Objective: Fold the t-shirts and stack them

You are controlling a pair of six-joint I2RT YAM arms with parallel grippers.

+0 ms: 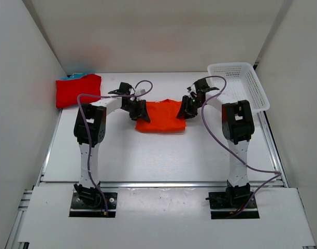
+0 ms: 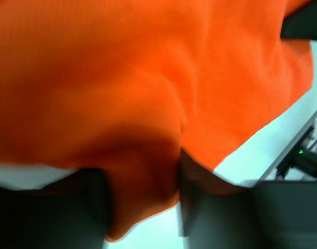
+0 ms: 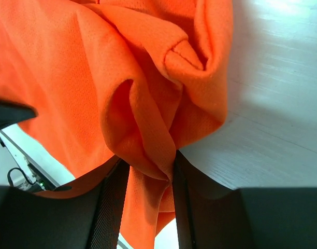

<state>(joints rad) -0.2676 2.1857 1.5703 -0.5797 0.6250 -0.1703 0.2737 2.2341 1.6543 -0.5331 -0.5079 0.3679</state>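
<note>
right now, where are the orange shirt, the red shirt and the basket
orange shirt (image 1: 161, 118): top view, middle of the cloth
red shirt (image 1: 78, 91): top view, middle of the folded cloth
basket (image 1: 240, 85): top view, bare mesh floor

The spread t-shirt (image 1: 161, 118) lies in the middle of the table (image 1: 148, 155). To its left and farther back, in the far left corner, sits a folded t-shirt (image 1: 78, 91). The edge of a third t-shirt (image 1: 80, 75) shows just behind the folded one, touching it. To the right of the spread t-shirt and farther back stands the basket (image 1: 239, 85). The left gripper (image 1: 140, 111) is at the spread t-shirt's left edge and the right gripper (image 1: 186, 107) at its right edge, each with cloth between its fingers. Both arm bases stand in front of it, at the near edge.
</note>
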